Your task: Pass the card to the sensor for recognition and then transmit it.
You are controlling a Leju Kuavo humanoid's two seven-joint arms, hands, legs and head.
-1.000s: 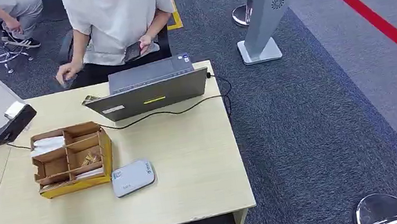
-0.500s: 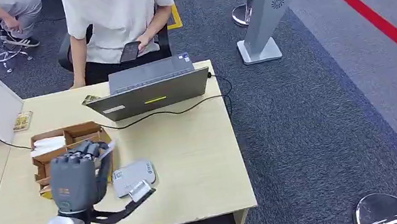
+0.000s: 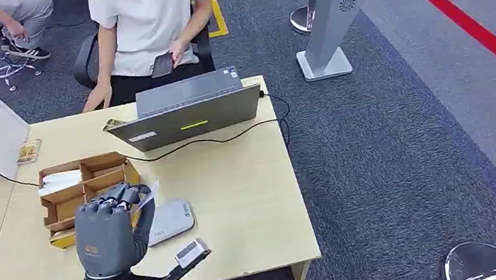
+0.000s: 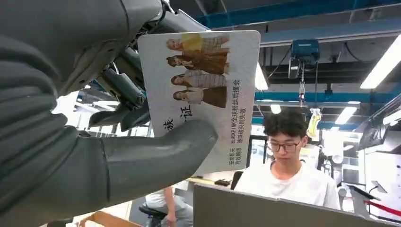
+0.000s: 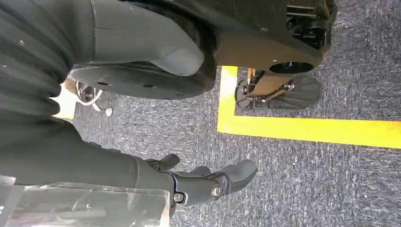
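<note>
Head view shows the left hand (image 3: pixel 106 233) pinching the card (image 4: pixel 208 90) between thumb and fingers, just beside the sensor (image 3: pixel 166 221), presumably ready for scanning there; the right hand (image 5: pixel 208 182) hangs empty, fingers loosely apart.

A pale wooden table (image 3: pixel 255 212) carries an open laptop (image 3: pixel 186 112), a cardboard organizer box (image 3: pixel 83 185), a grey card reader (image 3: pixel 168 221) and a black cable (image 3: pixel 230 138).

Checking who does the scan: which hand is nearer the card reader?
Left. The left hand, holding the card, hangs just beside the card reader on the table. The right hand hangs low over the carpet, away from the table.
</note>
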